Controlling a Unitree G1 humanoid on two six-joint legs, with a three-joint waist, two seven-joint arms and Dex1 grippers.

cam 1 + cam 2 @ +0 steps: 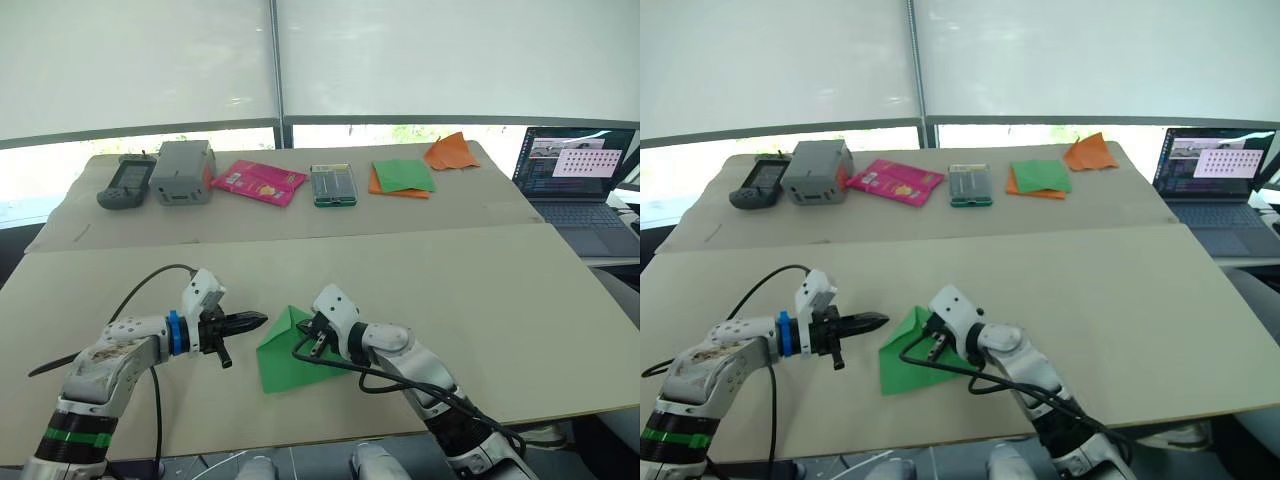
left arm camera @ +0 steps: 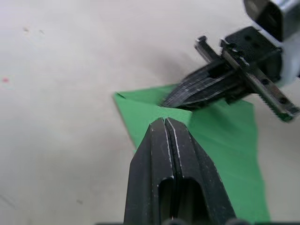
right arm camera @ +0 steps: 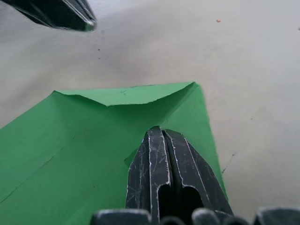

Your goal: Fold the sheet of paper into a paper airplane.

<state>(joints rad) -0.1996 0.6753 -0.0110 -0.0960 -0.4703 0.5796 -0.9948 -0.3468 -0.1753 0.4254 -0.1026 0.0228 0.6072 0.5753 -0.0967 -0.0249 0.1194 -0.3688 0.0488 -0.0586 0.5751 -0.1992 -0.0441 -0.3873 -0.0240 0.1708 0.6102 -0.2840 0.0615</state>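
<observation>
— Where is the sheet of paper (image 1: 285,352)?

— Low centre of the frame, flat on my table (image 1: 480,300), already a creased pointed wedge. I judge I'm mid-fold, flattening a flap.

— And your grippers?

— My right gripper (image 3: 161,140) has its fingers pressed together, tip down on the green. My left gripper (image 2: 169,127) is also pressed together, tip at the paper's left edge.

— Next move?

— Probably a steady press along the crease, without dragging the paper.

— Any difference between views?

— My right wrist shows a small turned-over lip at the paper's far edge; the head views don't.
</observation>
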